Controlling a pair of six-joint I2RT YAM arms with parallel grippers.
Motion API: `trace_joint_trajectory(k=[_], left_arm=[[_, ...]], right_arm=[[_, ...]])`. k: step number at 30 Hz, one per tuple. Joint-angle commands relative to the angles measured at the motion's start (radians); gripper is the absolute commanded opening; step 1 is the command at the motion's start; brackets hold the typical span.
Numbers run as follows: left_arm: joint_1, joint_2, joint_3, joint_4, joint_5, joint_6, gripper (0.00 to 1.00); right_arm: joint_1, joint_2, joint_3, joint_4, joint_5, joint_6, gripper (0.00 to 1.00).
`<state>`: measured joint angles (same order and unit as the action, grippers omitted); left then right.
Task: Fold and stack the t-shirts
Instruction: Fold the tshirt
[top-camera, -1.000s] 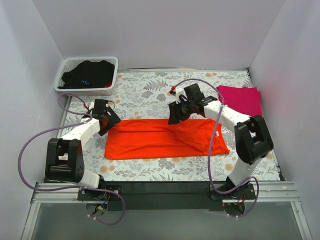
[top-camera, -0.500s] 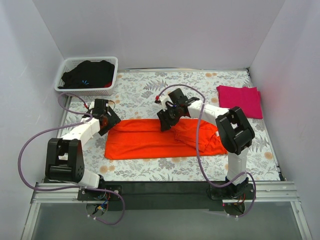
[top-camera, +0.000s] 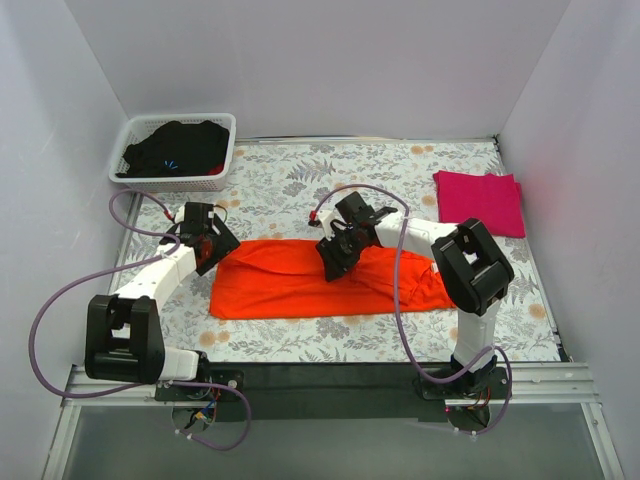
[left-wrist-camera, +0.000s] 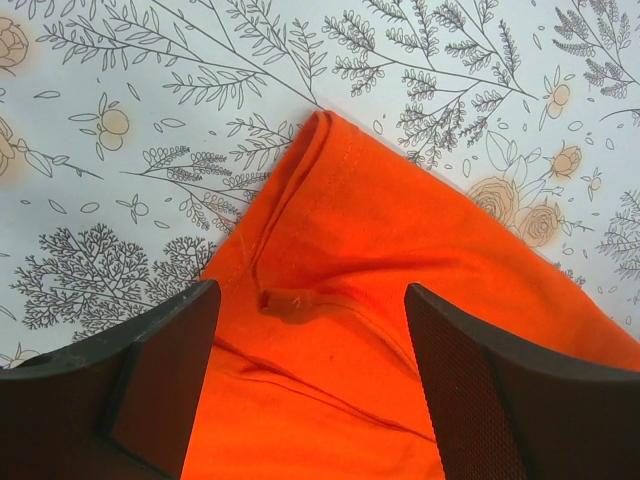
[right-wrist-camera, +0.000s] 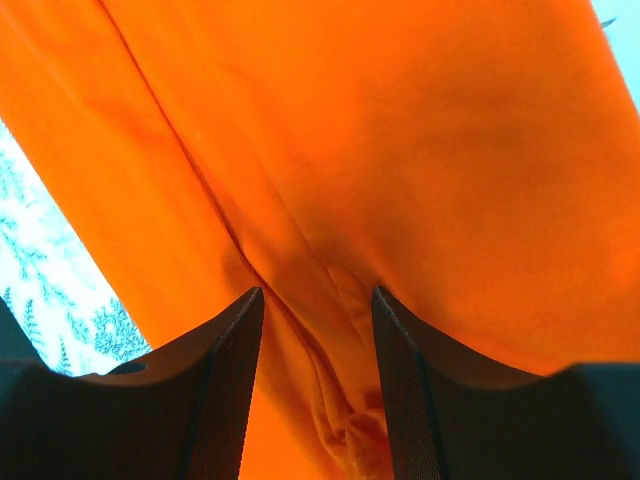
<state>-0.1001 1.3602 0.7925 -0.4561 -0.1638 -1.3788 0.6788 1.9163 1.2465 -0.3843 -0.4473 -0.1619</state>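
Note:
The orange t-shirt (top-camera: 285, 282) lies as a long folded strip across the middle of the table, its right part lumpy. My left gripper (top-camera: 214, 246) hovers open over the strip's far left corner (left-wrist-camera: 330, 190), fingers apart and empty (left-wrist-camera: 310, 300). My right gripper (top-camera: 333, 262) is pressed down on the middle of the orange t-shirt (right-wrist-camera: 420, 150). Its jaws stand partly open astride a raised ridge of cloth (right-wrist-camera: 317, 300). The magenta-pink t-shirt (top-camera: 480, 200) lies folded at the back right.
A white basket (top-camera: 165, 183) holding dark clothing (top-camera: 175, 148) stands at the back left corner. The flower-patterned table cover (top-camera: 300, 185) is walled in on three sides. Purple cables loop from both arms.
My right gripper has swung left and toward the near side, from the shirt's far edge down onto its middle, its jaws narrowing a little. The left arm has shifted only slightly.

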Motion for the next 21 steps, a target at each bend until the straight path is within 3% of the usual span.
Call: trace_joint_trajectory(k=[1,9,21], left_arm=[[0.003,-0.029,-0.003,-0.009,0.009,-0.02,0.69],[0.003,0.036,0.007,-0.012,0.026,-0.08,0.6],[0.003,0.062,-0.012,-0.019,0.032,-0.218,0.59]], right_arm=[[0.018,-0.045,-0.039,-0.024,0.007,-0.011,0.46],[0.018,-0.036,-0.048,-0.005,-0.001,-0.005,0.45],[0.019,-0.039,-0.064,0.016,-0.008,-0.007,0.45]])
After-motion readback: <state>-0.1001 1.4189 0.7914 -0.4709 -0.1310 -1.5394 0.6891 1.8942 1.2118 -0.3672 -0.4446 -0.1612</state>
